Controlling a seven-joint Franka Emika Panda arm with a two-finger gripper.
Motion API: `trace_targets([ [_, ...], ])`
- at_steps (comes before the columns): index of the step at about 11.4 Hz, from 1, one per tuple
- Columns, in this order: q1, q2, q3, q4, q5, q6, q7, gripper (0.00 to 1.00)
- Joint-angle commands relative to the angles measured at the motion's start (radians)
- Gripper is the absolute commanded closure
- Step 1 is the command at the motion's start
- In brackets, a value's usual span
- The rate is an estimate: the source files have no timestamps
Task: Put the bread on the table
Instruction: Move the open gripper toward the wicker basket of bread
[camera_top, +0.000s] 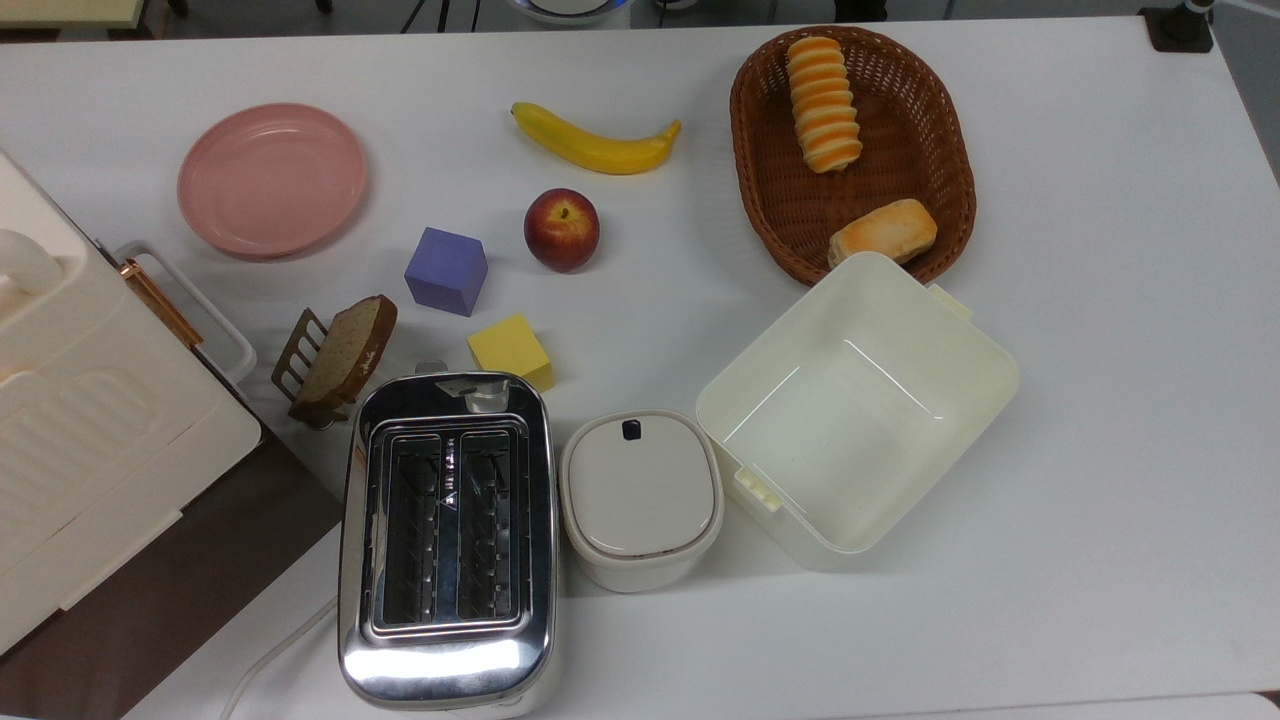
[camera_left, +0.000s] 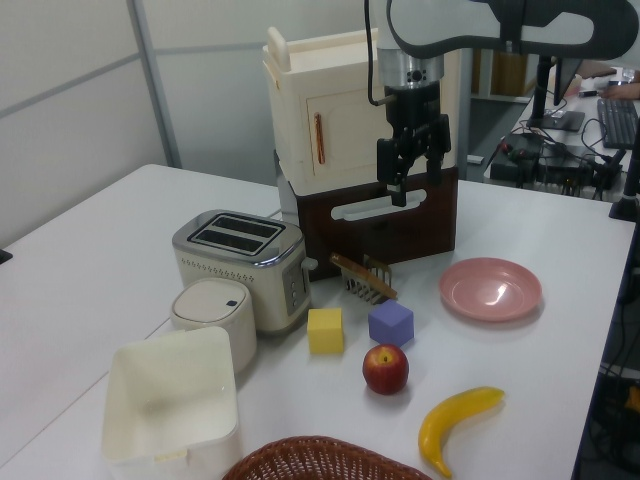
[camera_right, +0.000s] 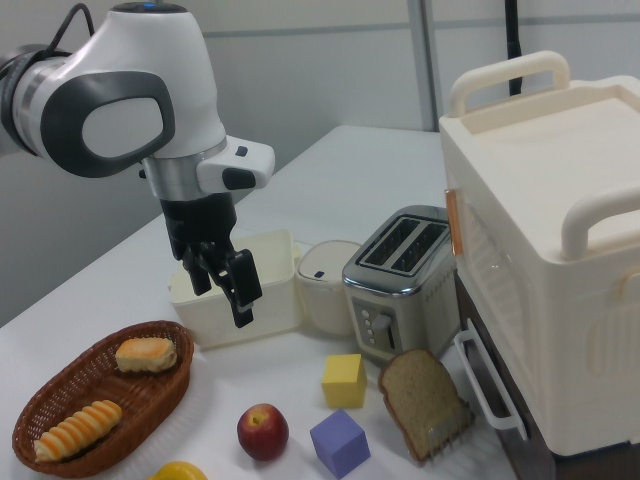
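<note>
A white table (camera_top: 1100, 400) holds kitchen props. The bread (camera_top: 823, 103), a long roll striped orange and cream, lies inside a brown wicker basket (camera_top: 952, 170) at the top view's upper right, its stripes facing up. A short golden bun (camera_top: 883, 233) sits in the same basket, near the roll but apart from it.

The robot's gripper (camera_right: 222, 277) hangs in the air above the table with nothing in it, its two fingers spread fully apart. In the right view it hovers in front of an open cream container (camera_right: 275, 262), above and to the right of the basket, not yet over the roll.

Outside the basket are a banana (camera_top: 594, 142), a red apple (camera_top: 561, 229), a purple cube (camera_top: 446, 271), a yellow cube (camera_top: 510, 348), a pink plate (camera_top: 271, 179), a bread slice in a rack (camera_top: 340, 357), a chrome toaster (camera_top: 446, 540) and a small lidded pot (camera_top: 640, 497).

Risks, as a judgement: the gripper might take the bun, or the slice, instead of the striped roll. The roll lies close to the basket's wall, so a finger could catch the wicker on the way down and drag the basket. The soft, ridged roll could slip or tilt if pinched near one end.

No brand, label or legible writing can be made out
</note>
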Motion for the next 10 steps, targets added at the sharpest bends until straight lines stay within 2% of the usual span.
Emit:
trace_targets([
  [1, 0.004, 0.012, -0.003, 0.023, -0.013, -0.034, -0.028, 0.00],
  [10, 0.013, 0.026, 0.004, 0.014, -0.013, -0.051, -0.049, 0.00],
])
